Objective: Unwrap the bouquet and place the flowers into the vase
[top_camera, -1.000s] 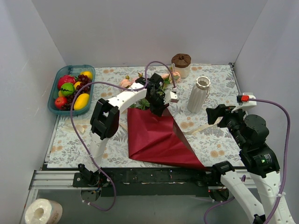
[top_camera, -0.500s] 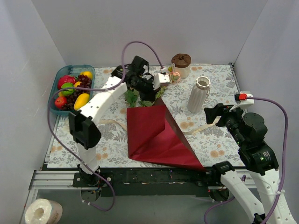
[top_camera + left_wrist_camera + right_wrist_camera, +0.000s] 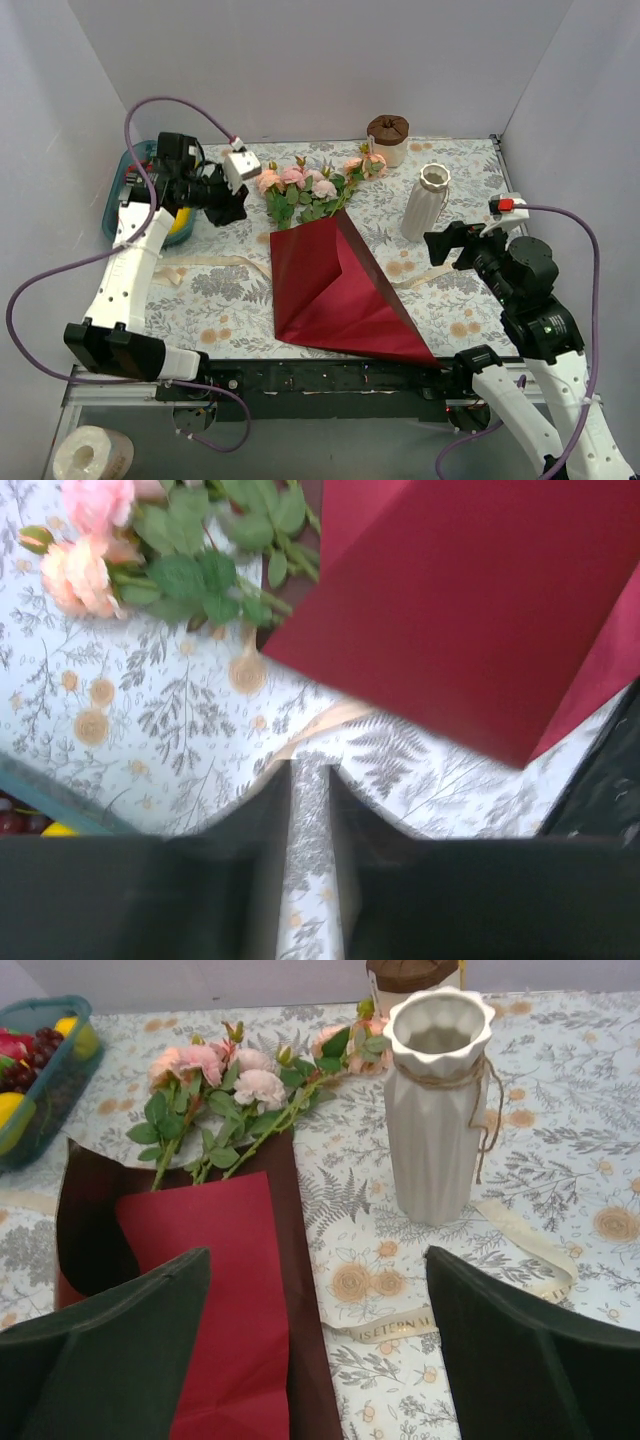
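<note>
1. Left end effector (image 3: 232,208): fingers slightly apart, pinching nothing, hanging over the left side of the worktop (image 3: 470,165), just beside the fruit basket (image 3: 112,215).
2. Right end effector (image 3: 440,246): jaws spread wide, empty, high over the right side and facing the upright vase (image 3: 427,205), which stands just ahead of it.
3. Flowers (image 3: 310,185): lying flat at the far middle, blooms fanned along the far side. Stems converge toward the near side and slip under the top corner of the opened maroon wrapping paper (image 3: 335,290). Long axis roughly far-to-near, with the main cluster leaning left at the bloom end.
4. From the left end effector: blooms directly to the right, near but apart. From the right end effector: flowers ahead and to the left, farther off than the vase.
5. Judged nearer: the left arm. Probably calls for a rightward reach and a grip across the stems, above the paper's edge.
</note>
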`<state>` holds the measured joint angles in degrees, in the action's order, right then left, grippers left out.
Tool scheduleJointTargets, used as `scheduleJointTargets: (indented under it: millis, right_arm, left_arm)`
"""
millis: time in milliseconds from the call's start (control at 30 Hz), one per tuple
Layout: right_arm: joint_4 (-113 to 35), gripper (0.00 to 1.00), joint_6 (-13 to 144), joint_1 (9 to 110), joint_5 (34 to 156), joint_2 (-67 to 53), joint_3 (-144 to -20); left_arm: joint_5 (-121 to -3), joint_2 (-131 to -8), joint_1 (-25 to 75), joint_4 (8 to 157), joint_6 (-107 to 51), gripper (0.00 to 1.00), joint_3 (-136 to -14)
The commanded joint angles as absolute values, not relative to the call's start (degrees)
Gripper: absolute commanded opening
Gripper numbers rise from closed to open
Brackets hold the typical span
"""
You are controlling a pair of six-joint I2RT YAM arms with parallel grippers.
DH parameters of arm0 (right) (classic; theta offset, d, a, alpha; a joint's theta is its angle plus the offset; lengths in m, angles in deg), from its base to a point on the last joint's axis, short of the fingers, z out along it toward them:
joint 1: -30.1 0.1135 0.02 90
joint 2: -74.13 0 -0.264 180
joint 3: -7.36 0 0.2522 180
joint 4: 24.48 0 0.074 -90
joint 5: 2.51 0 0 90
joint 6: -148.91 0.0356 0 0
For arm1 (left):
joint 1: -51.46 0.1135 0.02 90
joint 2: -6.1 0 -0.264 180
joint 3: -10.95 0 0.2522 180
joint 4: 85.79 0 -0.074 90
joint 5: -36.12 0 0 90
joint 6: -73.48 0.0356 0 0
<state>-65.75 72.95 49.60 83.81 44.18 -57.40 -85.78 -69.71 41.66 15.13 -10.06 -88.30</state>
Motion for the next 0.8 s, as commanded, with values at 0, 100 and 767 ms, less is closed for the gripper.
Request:
scheduleJointTargets:
  millis: [0,100,767]
  right_arm:
    - [-60.6,0.83,74.7,49.6,87.1,40.7,-53.8]
    - [-53.0,0.83,76.9,51.4,88.6,34.5,-47.5]
    - [-33.5,0.85,76.9,90.5,68.0,-7.1,-66.9]
  left_arm:
    - [-96.2,-75.2,40.0,11.1,-16.8,0.34,-107.2]
    - [-94.1,-79.1,34.0,13.2,-24.0,0.37,-116.3]
    - [-87.3,-68.1,36.1,22.4,-32.1,0.33,-107.0]
